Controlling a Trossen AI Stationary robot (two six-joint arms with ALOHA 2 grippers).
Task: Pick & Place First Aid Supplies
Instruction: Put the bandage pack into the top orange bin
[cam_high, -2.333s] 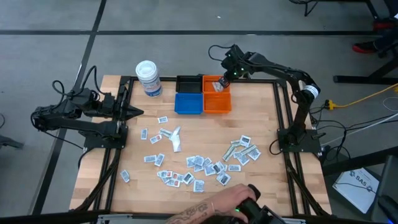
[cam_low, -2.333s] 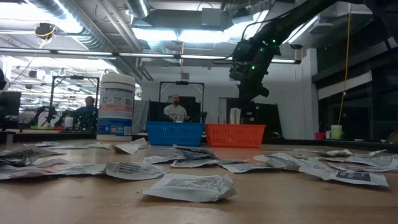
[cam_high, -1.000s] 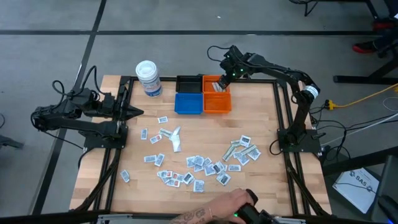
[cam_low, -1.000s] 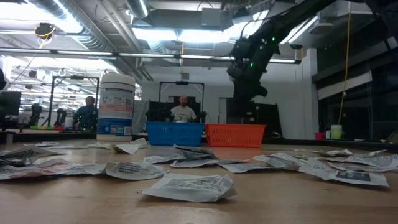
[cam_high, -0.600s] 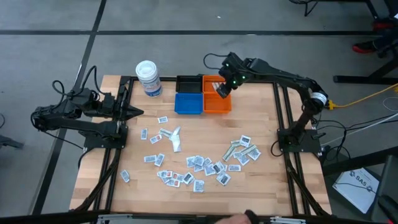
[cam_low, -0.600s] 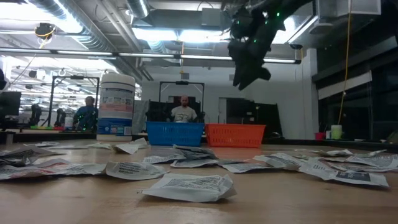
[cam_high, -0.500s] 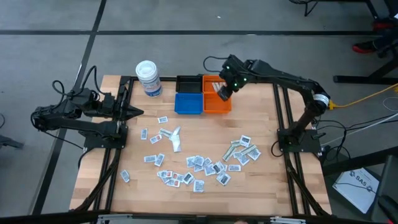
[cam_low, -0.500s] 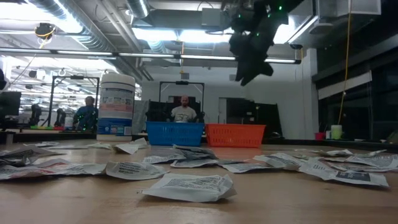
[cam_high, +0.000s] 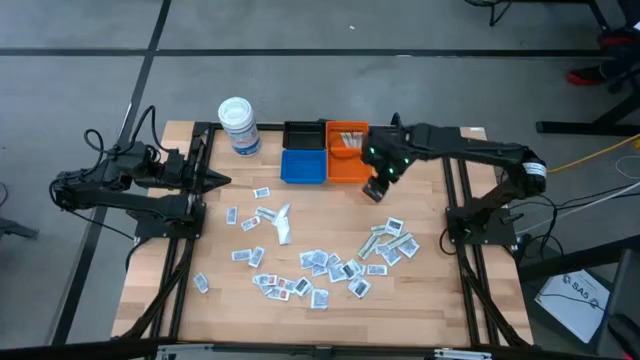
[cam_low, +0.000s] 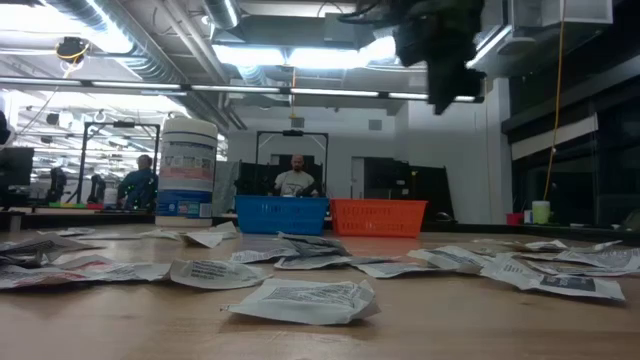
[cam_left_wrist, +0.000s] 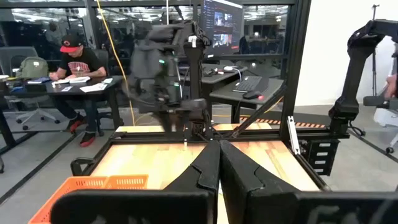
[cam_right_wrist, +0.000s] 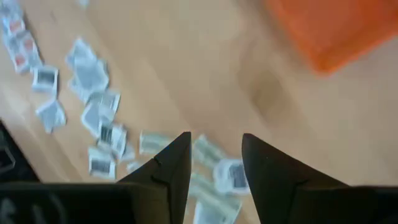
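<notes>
Right gripper (cam_high: 377, 190): jaws part open, empty, above bare table beside the orange bin (cam_high: 348, 160).
Sachets (cam_high: 325, 266): scattered across the table's middle, a cluster near the gripper.
Left gripper (cam_high: 222, 181): pinched closed, at the left edge.

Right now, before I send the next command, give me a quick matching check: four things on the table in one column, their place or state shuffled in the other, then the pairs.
1. right gripper
2. left gripper
3. white tub
4. orange bin

A. shut, at the table's left edge
B. holds a few sachets, beside the blue bin
C. open and empty, over bare wood just off the orange bin
D. upright at the far left corner

Pairs: 1-C, 2-A, 3-D, 4-B
</notes>
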